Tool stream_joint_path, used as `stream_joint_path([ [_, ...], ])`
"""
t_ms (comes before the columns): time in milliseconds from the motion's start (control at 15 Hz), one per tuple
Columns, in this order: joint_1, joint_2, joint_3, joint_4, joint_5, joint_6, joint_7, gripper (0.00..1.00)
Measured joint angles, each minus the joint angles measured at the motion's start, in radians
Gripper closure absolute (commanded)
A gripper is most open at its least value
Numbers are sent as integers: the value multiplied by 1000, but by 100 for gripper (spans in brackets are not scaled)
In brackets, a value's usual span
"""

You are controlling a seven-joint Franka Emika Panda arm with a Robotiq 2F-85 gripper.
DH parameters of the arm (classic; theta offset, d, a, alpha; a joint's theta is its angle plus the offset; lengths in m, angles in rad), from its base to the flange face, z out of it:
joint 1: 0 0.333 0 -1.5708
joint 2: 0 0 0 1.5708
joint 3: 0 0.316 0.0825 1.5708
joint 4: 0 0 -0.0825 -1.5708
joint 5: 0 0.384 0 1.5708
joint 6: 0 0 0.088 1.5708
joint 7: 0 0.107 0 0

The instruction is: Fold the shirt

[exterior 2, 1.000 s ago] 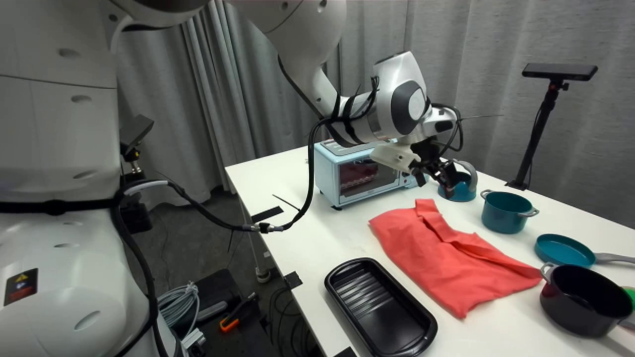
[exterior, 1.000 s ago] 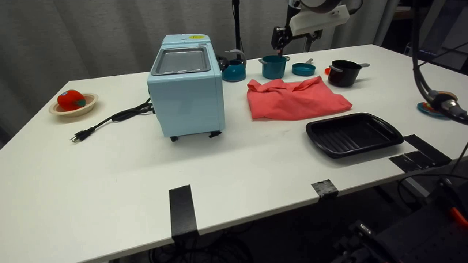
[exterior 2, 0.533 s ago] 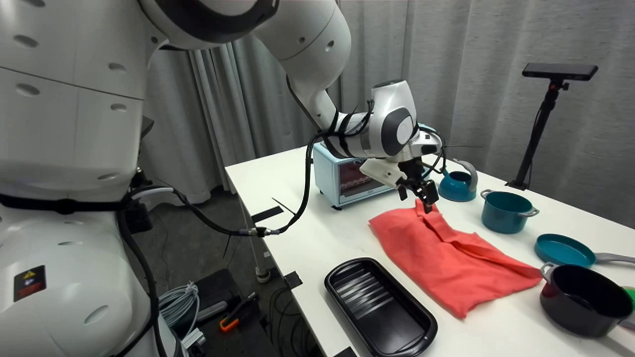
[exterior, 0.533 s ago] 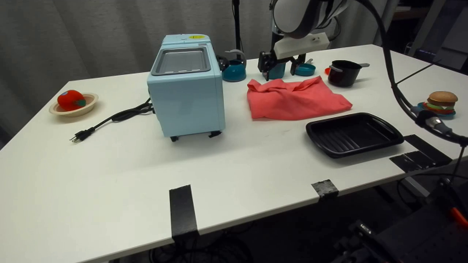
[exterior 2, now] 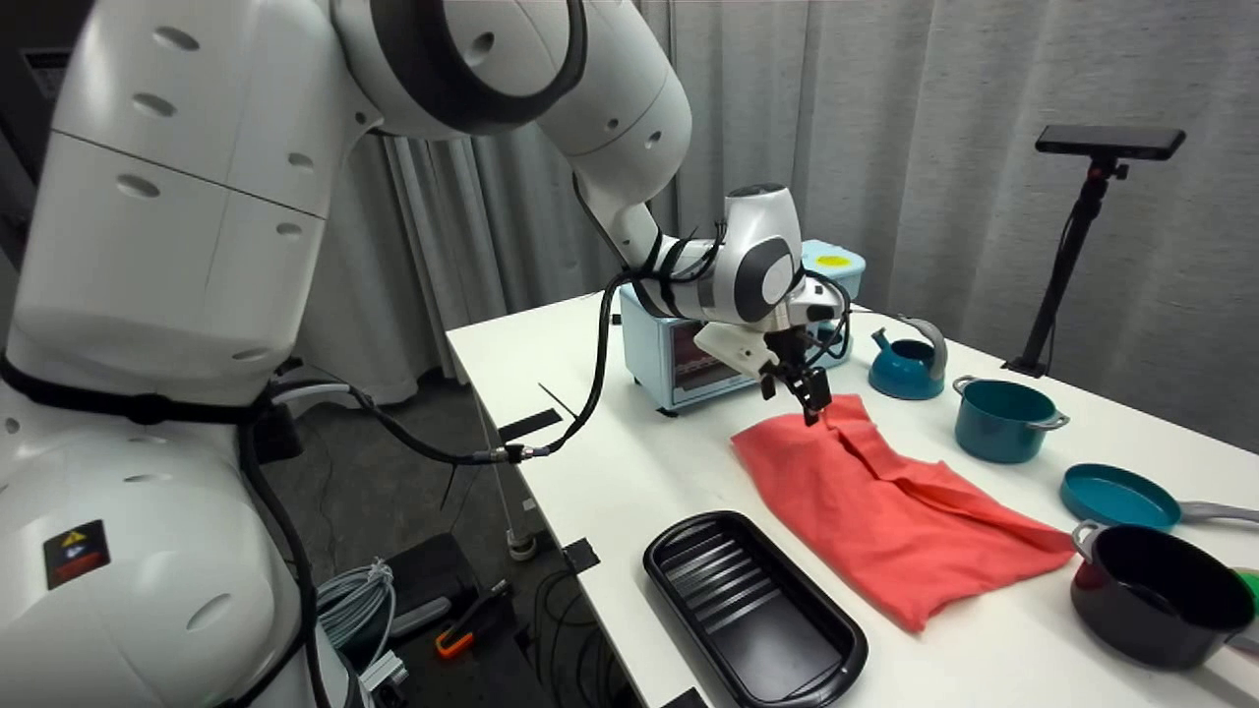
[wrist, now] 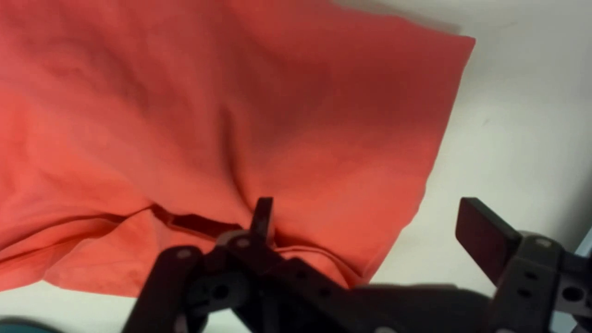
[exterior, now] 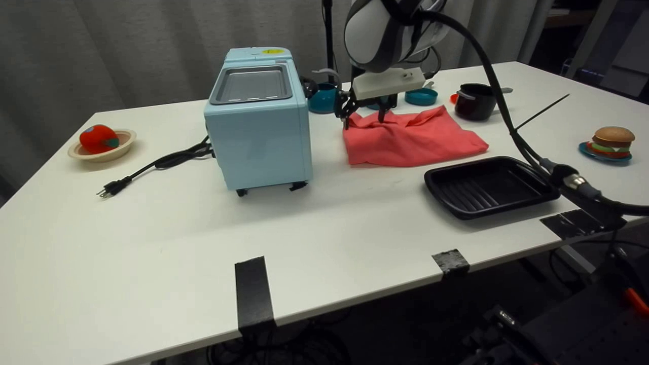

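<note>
In an exterior view, the shirt [exterior: 408, 141] lies on the tabletop [exterior: 162, 243], right of the oven [exterior: 259, 134]. The hand [exterior: 363, 122] is spread over the shirt's far left corner. Closing too high may catch one layer only, or nothing; a sideways pull could bunch the shirt.

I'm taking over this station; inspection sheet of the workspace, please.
Surface: flat white tabletop, black tape strips at its edge.
Job's things: coral cloth shirt, rumpled, bunched along one side.
Clutter: pale-blue boxy toaster oven; black rectangular tray; round teal pot, pan and kettle; round black pot; beige bowl with red toy tomato; brown toy burger.
Black two-fingered gripper: jaws apart over the shirt's edge; contact unclear.
Cables: black power cord loose on tabletop, plug unconnected; black arm cable overlapping tray in an exterior view.
Surroundings: grey fabric curtain; black camera stand.
</note>
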Motion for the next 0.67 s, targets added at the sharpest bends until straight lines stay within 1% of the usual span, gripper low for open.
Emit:
stream_joint_path([
  [267, 3, 64, 3, 48, 27, -16, -27, 0],
  [600, 8, 116, 4, 75, 33, -26, -33, 0],
  [667, 9, 122, 4, 77, 34, -28, -33, 4],
])
